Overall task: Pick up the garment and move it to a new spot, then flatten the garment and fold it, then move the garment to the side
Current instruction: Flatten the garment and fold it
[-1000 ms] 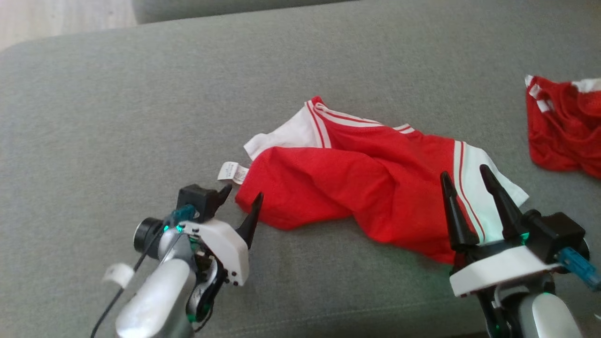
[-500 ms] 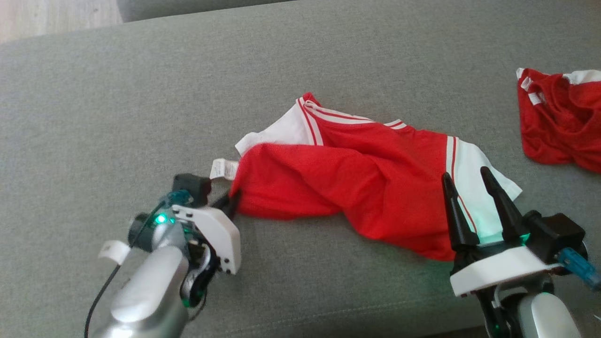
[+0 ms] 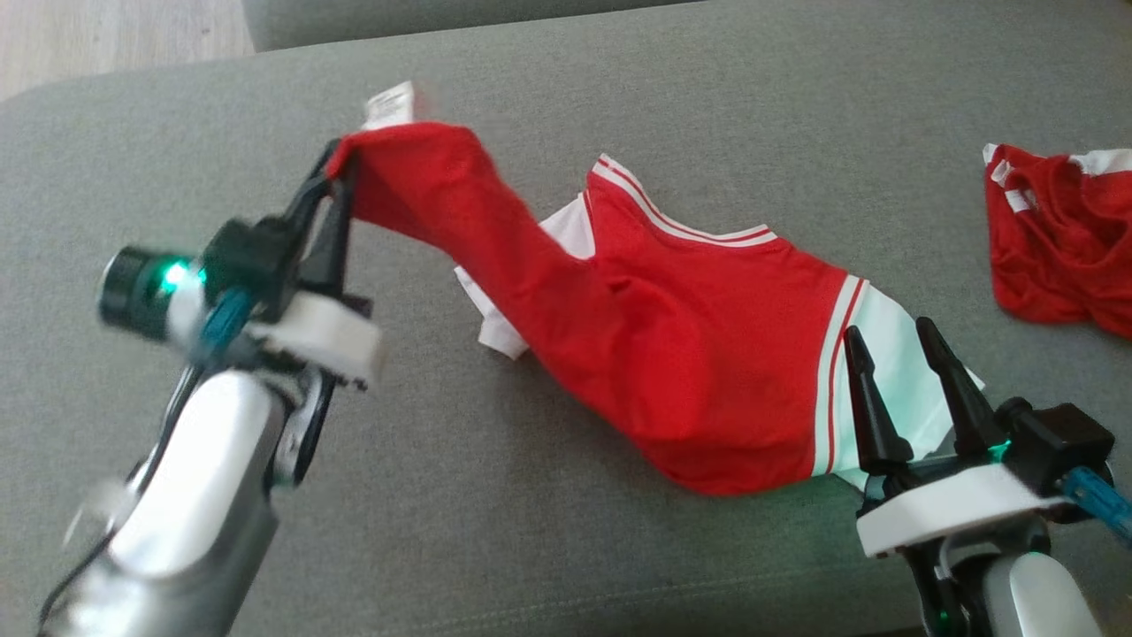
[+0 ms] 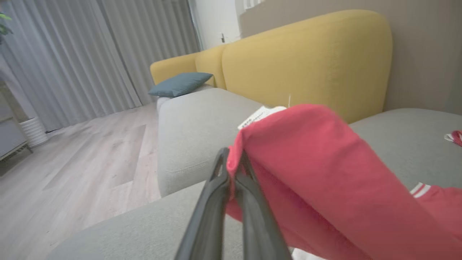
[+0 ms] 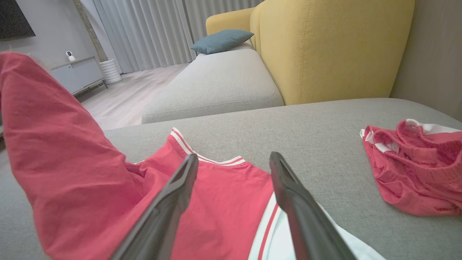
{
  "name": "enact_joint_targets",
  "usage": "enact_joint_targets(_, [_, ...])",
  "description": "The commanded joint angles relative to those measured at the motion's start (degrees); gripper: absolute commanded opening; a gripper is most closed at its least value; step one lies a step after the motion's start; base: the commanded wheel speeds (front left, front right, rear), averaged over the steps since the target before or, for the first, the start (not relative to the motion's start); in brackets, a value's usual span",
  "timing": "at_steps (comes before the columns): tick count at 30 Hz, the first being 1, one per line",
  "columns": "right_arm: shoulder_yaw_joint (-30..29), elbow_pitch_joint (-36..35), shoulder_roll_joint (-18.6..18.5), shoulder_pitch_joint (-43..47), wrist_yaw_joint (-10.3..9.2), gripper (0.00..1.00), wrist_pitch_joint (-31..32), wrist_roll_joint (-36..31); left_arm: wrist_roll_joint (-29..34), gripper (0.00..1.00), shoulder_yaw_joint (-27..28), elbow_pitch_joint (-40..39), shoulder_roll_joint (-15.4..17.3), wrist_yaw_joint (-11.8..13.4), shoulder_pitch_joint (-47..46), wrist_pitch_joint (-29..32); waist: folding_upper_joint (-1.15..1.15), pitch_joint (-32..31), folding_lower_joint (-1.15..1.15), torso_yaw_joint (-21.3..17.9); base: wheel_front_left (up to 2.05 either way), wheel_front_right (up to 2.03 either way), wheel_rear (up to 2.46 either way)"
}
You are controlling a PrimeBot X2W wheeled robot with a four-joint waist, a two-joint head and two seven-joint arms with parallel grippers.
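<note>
Grey sofa cushion [image 3: 619, 71], red garment [image 3: 690, 354] partly raised off it.
Left jaws pinch the garment's raised corner; right jaws stand spread over its white end.

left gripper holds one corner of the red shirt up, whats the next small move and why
Probably swing the left gripper out and down to the left and open it. The left gripper is shut on a raised red corner of the garment, while the sleeve end lies on the grey cushion; laying the corner down out there would spread the cloth flat.
</note>
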Motion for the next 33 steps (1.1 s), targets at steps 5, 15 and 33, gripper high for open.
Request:
enact_joint_targets(5, [0.83,-2.21,-0.33,-1.23,0.19,1.0,-0.13,0.75,-0.53,0.0,4.22,-6.15,4.61,4.09,8.49,-0.27,0.0,0.62,0.0,0.45,0.0,0.0,0.0])
enact_joint_targets(15, [0.09,-2.49,-0.31,-1.26,0.19,1.0,0.63,0.71,-10.15,0.0,6.72,-2.28,2.09,5.98,23.87,1.86,0.0,1.18,0.0,2.42,0.0,0.0,0.0])
enact_joint_targets(33, [-1.41,-5.72,-1.2,-0.78,0.19,1.0,0.49,-3.67,-10.06,1.0,13.29,-8.89,-0.37,7.01,23.06,-6.1,0.0,-3.05,0.0,3.1,0.0,0.0,0.0])
